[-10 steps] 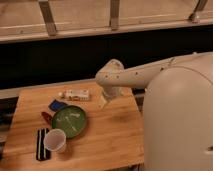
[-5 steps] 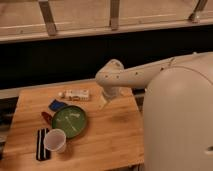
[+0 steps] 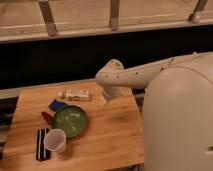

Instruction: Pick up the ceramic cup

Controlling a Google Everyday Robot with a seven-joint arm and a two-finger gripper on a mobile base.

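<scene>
The ceramic cup is small, white and round with a wide rim. It stands upright near the front left of the wooden table, just left of and below the green plate. My gripper hangs from the white arm over the table's back middle, to the right of the plate and well apart from the cup. It holds nothing that I can see.
A white bottle lies at the table's back. A blue object and a red object lie left of the plate. A dark striped item lies beside the cup. My white body fills the right side.
</scene>
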